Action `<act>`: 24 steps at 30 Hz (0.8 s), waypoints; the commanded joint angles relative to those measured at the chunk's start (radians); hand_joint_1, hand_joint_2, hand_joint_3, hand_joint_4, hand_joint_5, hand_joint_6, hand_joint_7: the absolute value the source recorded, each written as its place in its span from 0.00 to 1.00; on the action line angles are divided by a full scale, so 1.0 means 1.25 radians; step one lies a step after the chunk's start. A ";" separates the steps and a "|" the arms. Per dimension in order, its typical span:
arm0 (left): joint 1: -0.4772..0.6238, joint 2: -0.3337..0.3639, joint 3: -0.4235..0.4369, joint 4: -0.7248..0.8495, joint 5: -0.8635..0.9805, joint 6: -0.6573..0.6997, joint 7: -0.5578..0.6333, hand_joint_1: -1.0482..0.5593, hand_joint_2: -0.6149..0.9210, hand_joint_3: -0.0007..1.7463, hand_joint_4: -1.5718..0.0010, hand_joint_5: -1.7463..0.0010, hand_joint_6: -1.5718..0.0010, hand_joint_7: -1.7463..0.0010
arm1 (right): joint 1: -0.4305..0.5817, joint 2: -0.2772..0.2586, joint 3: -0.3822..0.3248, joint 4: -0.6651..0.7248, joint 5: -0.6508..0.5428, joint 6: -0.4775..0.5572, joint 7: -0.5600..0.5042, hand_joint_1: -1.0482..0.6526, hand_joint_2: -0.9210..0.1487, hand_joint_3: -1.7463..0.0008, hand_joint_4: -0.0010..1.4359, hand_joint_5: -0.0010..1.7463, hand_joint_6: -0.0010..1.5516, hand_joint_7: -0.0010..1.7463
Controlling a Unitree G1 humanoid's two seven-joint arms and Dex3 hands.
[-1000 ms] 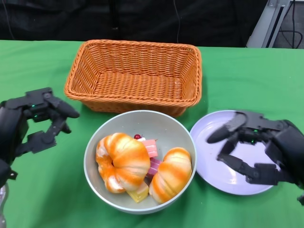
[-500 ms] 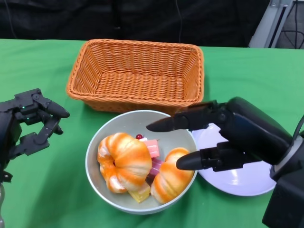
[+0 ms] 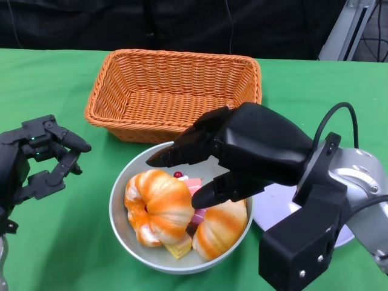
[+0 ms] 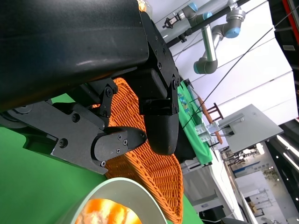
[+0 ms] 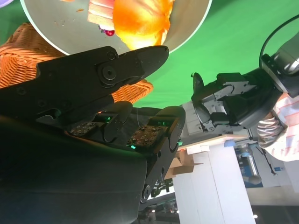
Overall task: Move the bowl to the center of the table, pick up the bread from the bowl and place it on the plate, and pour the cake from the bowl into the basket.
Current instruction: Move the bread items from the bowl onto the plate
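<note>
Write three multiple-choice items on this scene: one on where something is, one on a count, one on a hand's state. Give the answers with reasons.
1. Where is the basket relative to the bowl?
A. Behind it, farther from the robot
B. Stacked inside it
C. In front of it, nearer the robot

2. How many pieces of bread lie in the bowl?
A. None
B. Two
C. Five

3. What is the right hand doing?
A. Holding the plate
B. Lifting the basket
C. Reaching over the bowl, fingers apart, holding nothing

Answers:
1. A, the wicker basket sits beyond the bowl's far rim in the head view.
2. B, two orange glazed pieces flank the pink cake.
3. C, its fingers spread above the bread without gripping anything.
</note>
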 commanded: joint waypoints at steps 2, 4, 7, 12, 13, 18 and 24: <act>-0.002 0.004 0.007 0.000 -0.002 0.003 0.000 0.55 0.87 0.38 0.42 0.20 0.43 0.44 | -0.016 -0.002 0.000 0.006 0.002 -0.010 -0.012 0.26 0.00 0.99 0.46 0.07 0.45 0.00; 0.001 0.003 0.006 -0.007 0.009 0.019 0.013 0.54 0.88 0.36 0.45 0.16 0.44 0.44 | -0.060 0.004 0.043 0.082 -0.042 -0.035 -0.016 0.26 0.01 0.99 0.45 0.06 0.44 0.00; 0.003 0.001 0.007 -0.011 0.018 0.026 0.023 0.52 0.89 0.34 0.48 0.15 0.44 0.44 | -0.099 0.002 0.084 0.165 -0.077 -0.074 -0.019 0.26 0.00 0.99 0.44 0.05 0.44 0.00; 0.005 -0.006 0.013 -0.021 0.020 0.046 0.041 0.53 0.90 0.32 0.47 0.17 0.44 0.46 | -0.122 -0.003 0.114 0.249 -0.095 -0.133 -0.038 0.25 0.01 0.99 0.42 0.03 0.44 0.00; 0.006 -0.008 0.015 -0.025 0.021 0.055 0.048 0.53 0.91 0.32 0.47 0.18 0.44 0.46 | -0.126 -0.005 0.121 0.270 -0.097 -0.150 -0.043 0.25 0.00 0.99 0.42 0.03 0.44 0.00; 0.008 -0.012 0.013 -0.037 0.025 0.076 0.063 0.54 0.90 0.32 0.46 0.17 0.43 0.46 | -0.145 -0.002 0.129 0.336 -0.101 -0.205 -0.062 0.23 0.00 0.98 0.38 0.01 0.42 0.00; 0.009 -0.017 0.013 -0.043 0.018 0.085 0.059 0.54 0.90 0.32 0.46 0.17 0.43 0.45 | -0.159 0.000 0.140 0.363 -0.117 -0.235 -0.082 0.23 0.00 0.98 0.37 0.00 0.42 0.00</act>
